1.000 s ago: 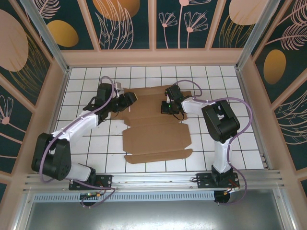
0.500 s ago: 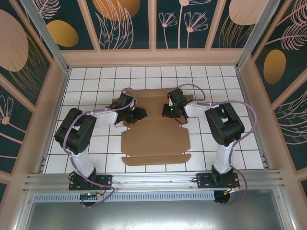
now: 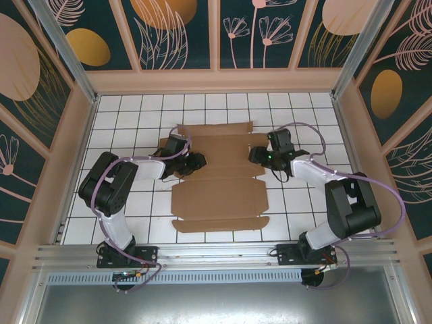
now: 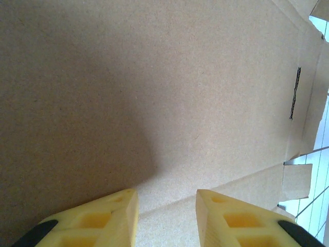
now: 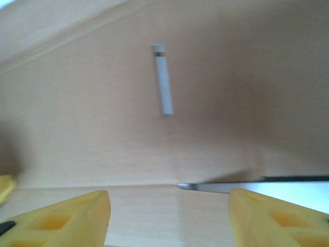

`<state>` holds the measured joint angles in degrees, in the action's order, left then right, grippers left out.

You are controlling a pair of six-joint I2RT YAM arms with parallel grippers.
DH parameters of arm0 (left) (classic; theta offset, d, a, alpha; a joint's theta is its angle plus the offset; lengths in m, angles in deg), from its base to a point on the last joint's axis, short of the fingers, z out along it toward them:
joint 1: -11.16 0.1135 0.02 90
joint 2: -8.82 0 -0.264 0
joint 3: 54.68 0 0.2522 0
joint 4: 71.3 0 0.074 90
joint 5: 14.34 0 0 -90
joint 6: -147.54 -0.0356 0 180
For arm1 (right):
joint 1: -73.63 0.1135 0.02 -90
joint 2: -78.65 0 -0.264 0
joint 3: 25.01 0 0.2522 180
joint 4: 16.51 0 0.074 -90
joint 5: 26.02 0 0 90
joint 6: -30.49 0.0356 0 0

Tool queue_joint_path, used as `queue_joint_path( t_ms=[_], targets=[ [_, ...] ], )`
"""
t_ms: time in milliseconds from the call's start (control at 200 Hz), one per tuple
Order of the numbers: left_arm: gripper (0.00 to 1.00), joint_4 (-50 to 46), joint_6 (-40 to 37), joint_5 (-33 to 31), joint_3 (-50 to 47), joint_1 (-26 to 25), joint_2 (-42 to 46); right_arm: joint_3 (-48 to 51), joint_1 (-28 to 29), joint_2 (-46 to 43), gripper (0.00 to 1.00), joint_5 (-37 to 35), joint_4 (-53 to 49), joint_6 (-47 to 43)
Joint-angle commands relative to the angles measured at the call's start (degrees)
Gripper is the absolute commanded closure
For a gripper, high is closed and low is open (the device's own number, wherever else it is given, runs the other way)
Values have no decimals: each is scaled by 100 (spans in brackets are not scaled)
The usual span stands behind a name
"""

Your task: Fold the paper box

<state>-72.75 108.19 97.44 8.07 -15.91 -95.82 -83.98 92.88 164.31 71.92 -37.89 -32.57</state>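
Top: paper box (image 3: 219,197) is laid flat mid-table (image 3: 121,121); left gripper (image 3: 198,162) is placed over its left edge, right gripper (image 3: 258,156) over its right edge. Left wrist: fingers are spread above cardboard. Right wrist: blurred, fingers seemingly parted wide.

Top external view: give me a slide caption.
Flat paper box on the tiled table, left gripper and right gripper at its opposite sides.

I see the paper box (image 3: 219,189) lying flat and open on the white desk (image 3: 121,121), in the middle. It is plain brown card with folds, side flaps and a thin slot (image 4: 294,93) near one edge.
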Motion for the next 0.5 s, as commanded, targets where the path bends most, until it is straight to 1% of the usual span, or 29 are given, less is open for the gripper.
queue_joint_path(
  t_ms=[0, 70, 190, 275, 355, 495],
  targets=[
    [65, -184, -55, -253, -105, 9, -197, 396, -230, -169, 36, -396, -328, -64],
    [65, -212, -77, -261, -98, 9, -206, 501, -280, -143, 35, -221, -204, -15],
    [65, -195, -79, -253, -101, 8, -239, 498, -305, 132, 35, 461, 80, 56],
    [66, -210, -91, -244, -92, 9, -241, 513, -303, 198, 38, 977, 368, 94],
    [66, -251, -119, -262, -74, 9, -232, 496, -292, 159, 41, 1194, 452, 169],
    [66, -282, -143, -262, -55, 17, -211, 406, -198, 23, 44, 1603, 304, 228]
  ],
)
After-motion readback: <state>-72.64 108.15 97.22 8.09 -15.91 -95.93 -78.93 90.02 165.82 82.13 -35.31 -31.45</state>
